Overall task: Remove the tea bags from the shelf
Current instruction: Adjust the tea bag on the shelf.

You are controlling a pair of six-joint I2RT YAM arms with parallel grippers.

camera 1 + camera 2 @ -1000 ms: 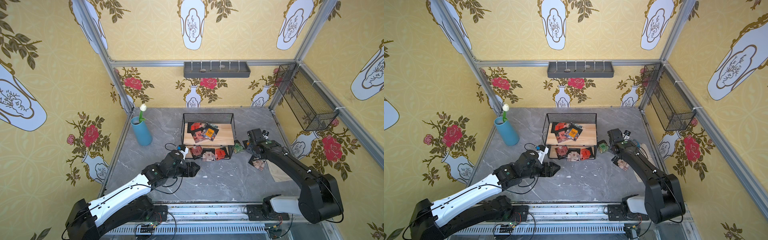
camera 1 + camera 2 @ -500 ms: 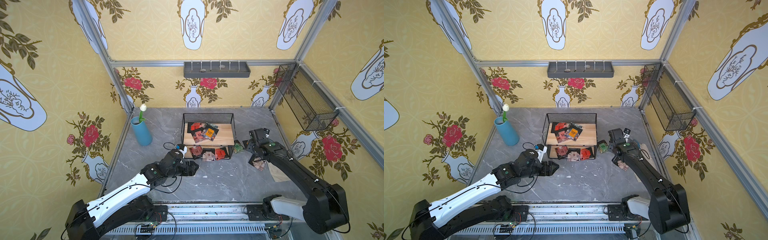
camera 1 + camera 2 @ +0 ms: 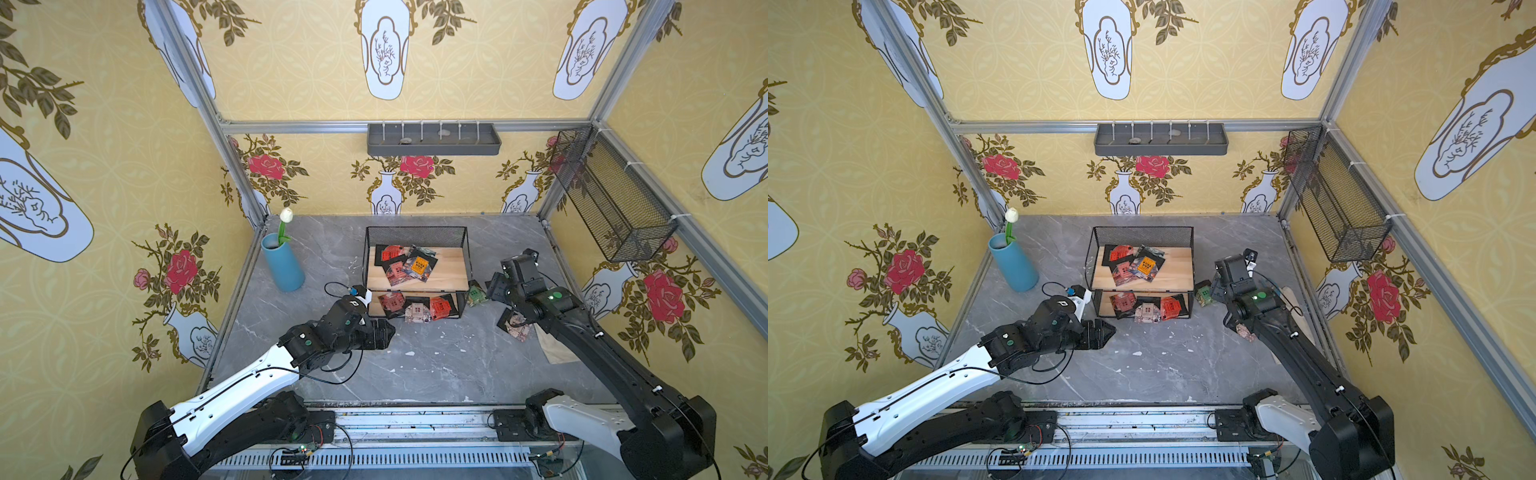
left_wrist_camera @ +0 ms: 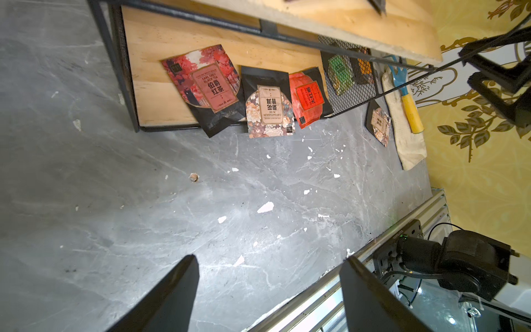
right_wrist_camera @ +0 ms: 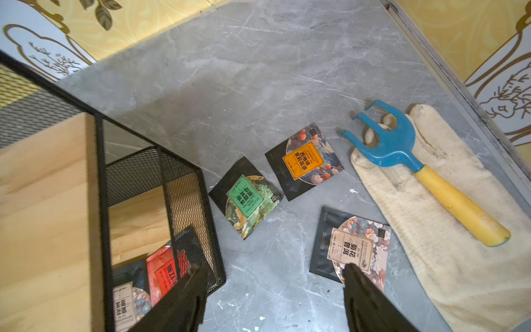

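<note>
Right tool has spread apart, seemingly above tea bags beside shelf; left tool apart, empty.

Both top views hang high above the near edge, looking steeply down toward the back wall, far enough to hold the whole counter, the shelf and both arms; they share nearly everything, shifted slightly sideways. The left wrist camera sits low and close over the counter, facing past the left end effector into the shelf's open front. The right wrist camera looks down from nearby, past the right end effector, at the shelf's side. Both wrist views share the blue rake and, seemingly, the green tea bag, hazy behind mesh in the left one.
</note>
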